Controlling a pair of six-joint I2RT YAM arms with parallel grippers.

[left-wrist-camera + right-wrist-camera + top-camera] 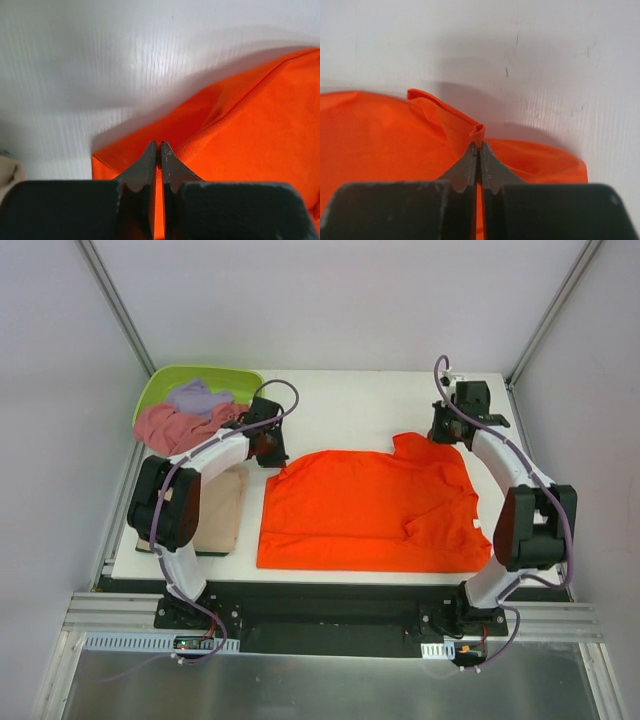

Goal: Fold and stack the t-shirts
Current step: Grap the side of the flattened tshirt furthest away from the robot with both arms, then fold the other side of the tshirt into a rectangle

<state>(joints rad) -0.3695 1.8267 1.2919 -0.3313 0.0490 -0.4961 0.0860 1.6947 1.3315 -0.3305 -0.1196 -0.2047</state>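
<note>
Read the table (pixel 340 400) from above as a clock, with twelve farthest from the arm bases. At ten o'clock sits the lime-green tub (pixel 160 383). The pink shirt (pixel 172 428) spills over its near rim and the lavender shirt (pixel 197 397) is bunched on top. At about eight o'clock the tan shirt (pixel 222 508) lies flat and folded beneath the left arm.

The left gripper (pixel 158 145) is at the eleven o'clock corner of the orange shirt (pixel 370 510). Its fingers are pressed together with a thin edge of cloth pinched between them. The wrist view is too close to say whether that is one layer or two. The shirt lies spread across the middle of the table, wrinkled toward four o'clock, with its near hem along six. At its one o'clock corner, by the raised flap of sleeve, the right gripper (pixel 478 144) is closed likewise, a small curl of fabric nipped at the tips.

The step in hand looks like smoothing the orange shirt, with the far edge drawn straight. To do it well, both arms should lift only enough to free the edge from the table. They should travel at one pace so the cloth is taut between them and does not skew. The far edge should be laid flat on the table before either lets go. The shallow pinch on the right could slip under a sideways tug, so the pull should be gentle.
</note>
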